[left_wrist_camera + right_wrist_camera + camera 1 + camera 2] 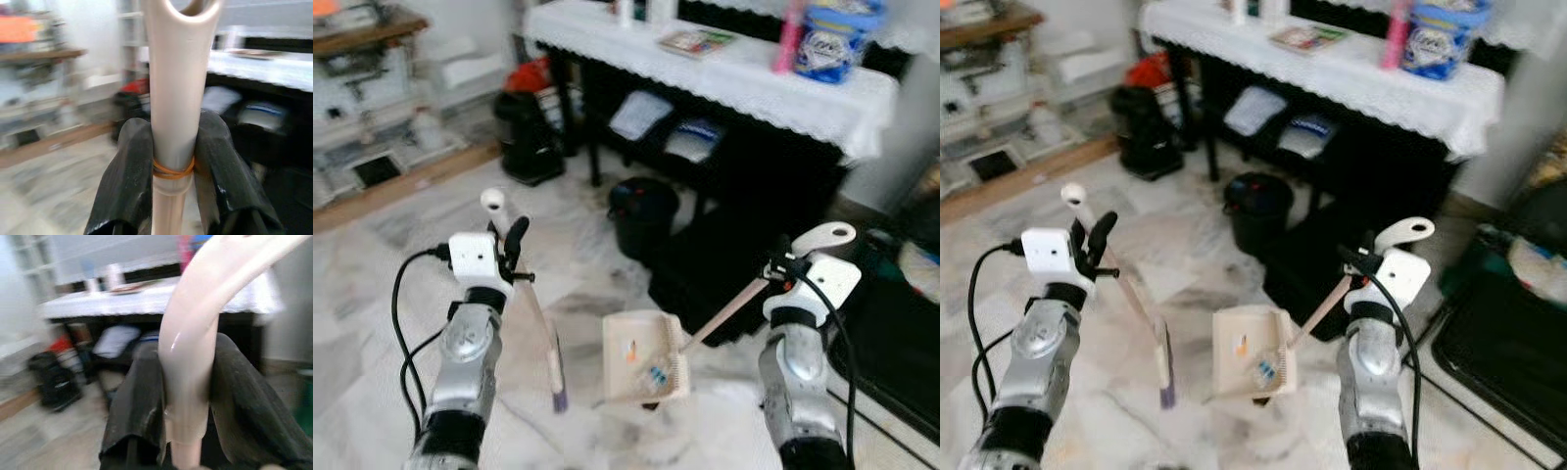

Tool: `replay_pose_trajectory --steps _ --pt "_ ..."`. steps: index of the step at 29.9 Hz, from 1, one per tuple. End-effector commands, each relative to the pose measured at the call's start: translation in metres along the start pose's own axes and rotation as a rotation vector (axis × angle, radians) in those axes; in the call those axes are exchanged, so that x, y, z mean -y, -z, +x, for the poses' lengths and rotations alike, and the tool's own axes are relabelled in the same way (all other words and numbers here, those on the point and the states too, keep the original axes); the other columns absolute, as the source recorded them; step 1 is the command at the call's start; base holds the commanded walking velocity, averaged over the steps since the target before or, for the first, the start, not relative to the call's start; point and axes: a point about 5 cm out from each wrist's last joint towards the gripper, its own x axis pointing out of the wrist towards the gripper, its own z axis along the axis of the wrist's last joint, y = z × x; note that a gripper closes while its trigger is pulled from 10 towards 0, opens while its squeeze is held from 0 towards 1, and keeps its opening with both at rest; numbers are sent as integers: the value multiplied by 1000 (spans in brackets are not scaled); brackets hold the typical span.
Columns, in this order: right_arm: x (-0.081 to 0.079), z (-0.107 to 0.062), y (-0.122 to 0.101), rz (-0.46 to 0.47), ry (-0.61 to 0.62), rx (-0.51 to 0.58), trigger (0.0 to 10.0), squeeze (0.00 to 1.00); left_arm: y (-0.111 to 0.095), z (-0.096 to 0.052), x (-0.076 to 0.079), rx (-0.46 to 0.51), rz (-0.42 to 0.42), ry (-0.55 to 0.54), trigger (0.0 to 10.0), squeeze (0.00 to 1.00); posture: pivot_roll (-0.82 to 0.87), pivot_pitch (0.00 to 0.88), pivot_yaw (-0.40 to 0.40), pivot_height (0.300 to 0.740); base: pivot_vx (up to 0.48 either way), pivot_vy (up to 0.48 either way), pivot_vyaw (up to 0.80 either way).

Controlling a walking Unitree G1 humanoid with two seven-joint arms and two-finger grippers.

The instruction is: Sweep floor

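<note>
While the left end effector (509,245) clamps the cream plastic broom handle (530,294) in the left eye view, the purple-tipped brush head (558,397) hangs low over the pale marble floor (372,343). Just beside it, the cream plastic dustpan (644,372) carries orange and blue scraps. If that pan tips forward, they could slide off its open lip.

Seen from the right eye, the right end effector (1359,262) grips the dustpan's long handle (1317,308); the black waste bin (1257,211) stands well apart, so carrying risks a spill.

At the left wrist, black fingers (129,176) pinch the broom handle at an orange band.

At the right wrist, fingers (137,406) squeeze the curved handle; blur suggests motion that could jolt the load.
</note>
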Motion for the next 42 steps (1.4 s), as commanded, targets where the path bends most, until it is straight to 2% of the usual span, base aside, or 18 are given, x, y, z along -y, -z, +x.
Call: replay_pose_trajectory --steps 1,10,19,27,35,42 --pt "0 6 -16 20 0 76 10000 0 -9 5 6 41 -18 5 10000 0 -33 18 -28 740 0 0 800" --pt "2 9 -19 13 -2 82 10000 0 -7 4 17 39 8 56 10000 0 -36 27 -33 740 0 0 800" --pt "4 9 -20 10 2 84 10000 0 -10 2 7 63 96 5 10000 0 -36 34 -32 740 0 0 800" --pt "1 9 -19 18 -2 81 10000 0 -10 2 2 61 112 -7 10000 0 -31 37 -25 740 0 0 800" --pt "1 7 -18 20 0 79 10000 0 -6 -4 6 52 117 -8 10000 0 -34 33 -20 740 0 0 800" --pt "2 9 -19 19 0 82 10000 0 -5 -3 6 46 117 -6 10000 0 -36 23 -20 740 0 0 800"
